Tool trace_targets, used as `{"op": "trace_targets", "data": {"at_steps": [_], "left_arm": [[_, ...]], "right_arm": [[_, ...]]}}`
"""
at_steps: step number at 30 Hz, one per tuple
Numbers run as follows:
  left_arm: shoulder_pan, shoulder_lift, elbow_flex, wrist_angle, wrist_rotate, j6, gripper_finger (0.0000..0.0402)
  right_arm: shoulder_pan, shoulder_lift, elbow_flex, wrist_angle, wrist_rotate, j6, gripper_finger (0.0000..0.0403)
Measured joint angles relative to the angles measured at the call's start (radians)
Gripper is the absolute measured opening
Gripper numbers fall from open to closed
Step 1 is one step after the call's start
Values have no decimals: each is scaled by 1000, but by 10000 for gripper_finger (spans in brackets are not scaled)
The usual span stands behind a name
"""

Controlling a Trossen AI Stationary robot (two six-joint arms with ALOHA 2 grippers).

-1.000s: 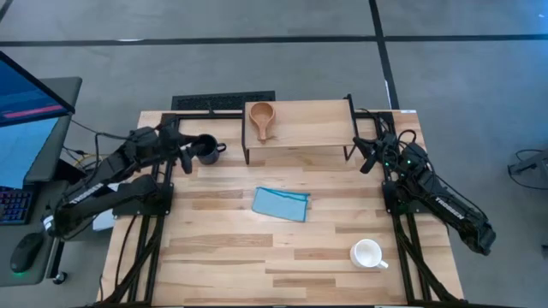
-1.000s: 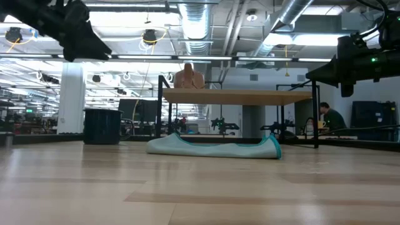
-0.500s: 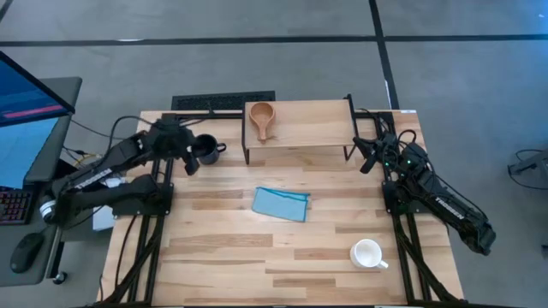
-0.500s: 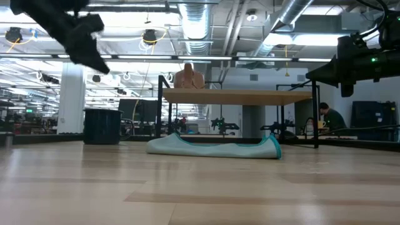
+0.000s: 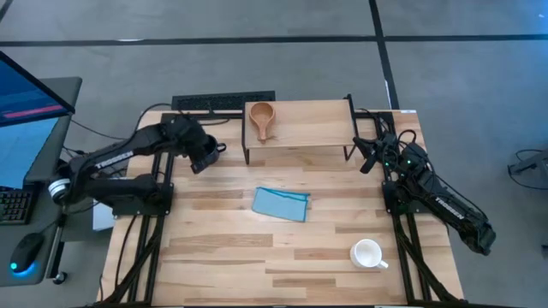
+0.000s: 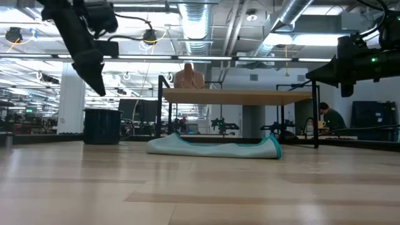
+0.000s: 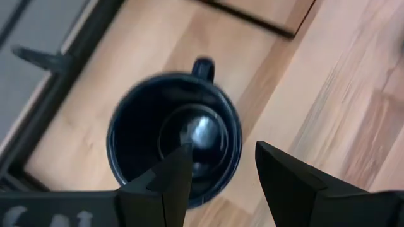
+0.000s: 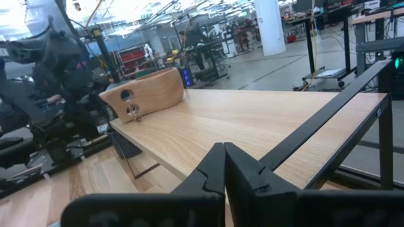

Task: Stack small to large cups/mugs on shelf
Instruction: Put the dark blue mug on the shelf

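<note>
The dark navy mug (image 7: 173, 135) stands upright on the table left of the shelf (image 5: 308, 124); it also shows in the low view (image 6: 102, 126). My left gripper (image 7: 222, 150) is open and points down just above the mug, one finger over its hollow and one outside the rim, clear of it in the low view (image 6: 99, 87). The tan wooden cup (image 5: 261, 115) sits on the shelf's left part. The white mug (image 5: 367, 253) stands near the table's front right. My right gripper (image 8: 224, 164) is shut and empty by the shelf's right end.
A blue folded cloth (image 5: 281, 204) lies flat at the table's middle, in front of the shelf. The shelf's black legs (image 5: 247, 156) stand close to the right of the navy mug. A monitor and a keyboard (image 5: 17, 171) stand off the table's left edge.
My left gripper has gone down. It has tipped from slanting to pointing down and now stands over the navy mug. The mug has stayed where it was.
</note>
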Motion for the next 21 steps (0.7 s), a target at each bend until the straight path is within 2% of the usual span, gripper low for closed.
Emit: {"op": "trace_targets", "data": {"at_steps": [7, 21], "left_arm": [[0, 115, 29, -60, -2, -10, 167], [-1, 308, 29, -77, -101, 8, 167]], "right_arm": [[0, 0, 0, 0, 0, 0, 26], [0, 0, 0, 0, 0, 0, 26]]}}
